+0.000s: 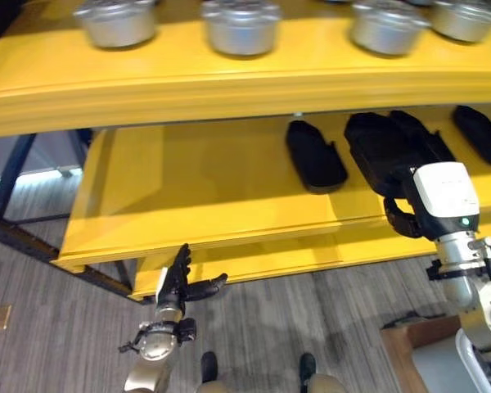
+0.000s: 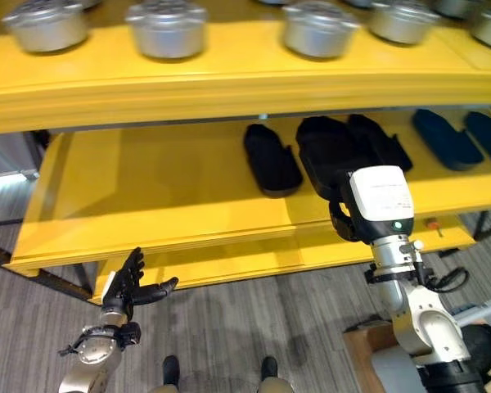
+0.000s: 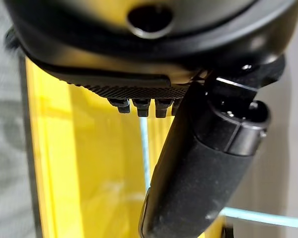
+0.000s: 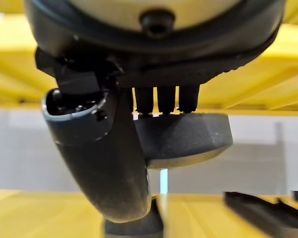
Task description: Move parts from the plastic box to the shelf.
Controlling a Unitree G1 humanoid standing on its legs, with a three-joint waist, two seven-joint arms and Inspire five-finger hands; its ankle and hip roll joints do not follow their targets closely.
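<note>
no readable text — no labels, no numbers

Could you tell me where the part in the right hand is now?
The black part sits pinched in the right hand at the middle shelf's front edge, beside other black parts.

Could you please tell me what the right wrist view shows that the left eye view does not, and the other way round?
The right wrist view gives the grip itself: the right hand pinches a dark held part between its thumb and fingers; from the head camera, the back of that hand hides this. The left eye view adds the silver pots on the top level and the left hand, open, low by the lower front edge. Both show the yellow shelf and black parts lying on it.
</note>
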